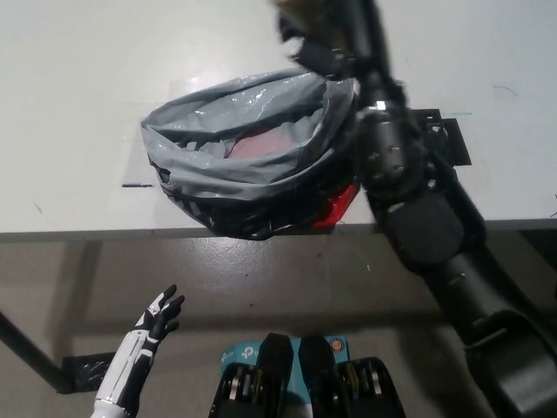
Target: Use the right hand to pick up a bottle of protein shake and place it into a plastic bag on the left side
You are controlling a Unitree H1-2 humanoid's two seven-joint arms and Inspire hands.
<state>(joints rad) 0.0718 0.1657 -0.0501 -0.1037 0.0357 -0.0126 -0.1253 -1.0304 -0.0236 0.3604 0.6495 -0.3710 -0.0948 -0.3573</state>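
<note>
My black right hand [328, 45] is raised at the top of the head view, above the far right rim of the grey plastic bag [218, 170]. It is shut on the protein shake bottle [299, 10], of which only a blurred beige part shows at the picture's top edge. The bag stands open on the white table [78, 104], with something red [261, 144] inside it. My white left hand [155, 324] rests open at the lower left, below the table's front edge.
A black mat [446, 139] lies on the table right of the bag, partly hidden by my right arm. A red piece [338, 205] sticks out under the bag near the table's front edge. The floor shows below.
</note>
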